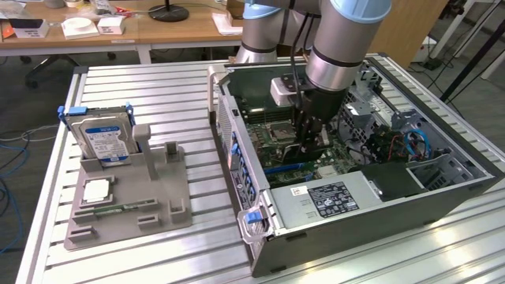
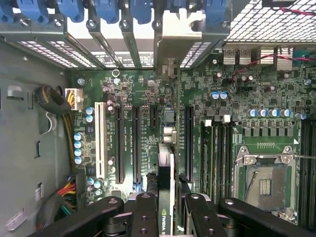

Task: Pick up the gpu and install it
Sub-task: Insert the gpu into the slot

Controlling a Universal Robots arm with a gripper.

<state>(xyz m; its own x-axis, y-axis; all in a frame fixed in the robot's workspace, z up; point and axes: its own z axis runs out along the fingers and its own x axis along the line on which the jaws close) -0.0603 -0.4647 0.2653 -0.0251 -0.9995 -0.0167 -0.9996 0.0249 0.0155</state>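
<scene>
Black fingers [image 2: 148,217] of your end effector [image 2: 165,210] sit closest to the lens, two of them clamped narrow on the one gpu [image 2: 165,173], held edge-on above the motherboard [image 2: 148,94]. You see it inside the open computer case [image 1: 355,207], over the expansion slots [image 2: 136,143], three long dark ones and one white. Beside them sits the single empty CPU socket [image 2: 264,185]. Outside the case, on the worktop [image 1: 158,83], one grey holder tray [image 1: 130,201] carries one hard drive [image 1: 99,133] upright and one memory stick [image 1: 118,208] standing on its long edge.
</scene>
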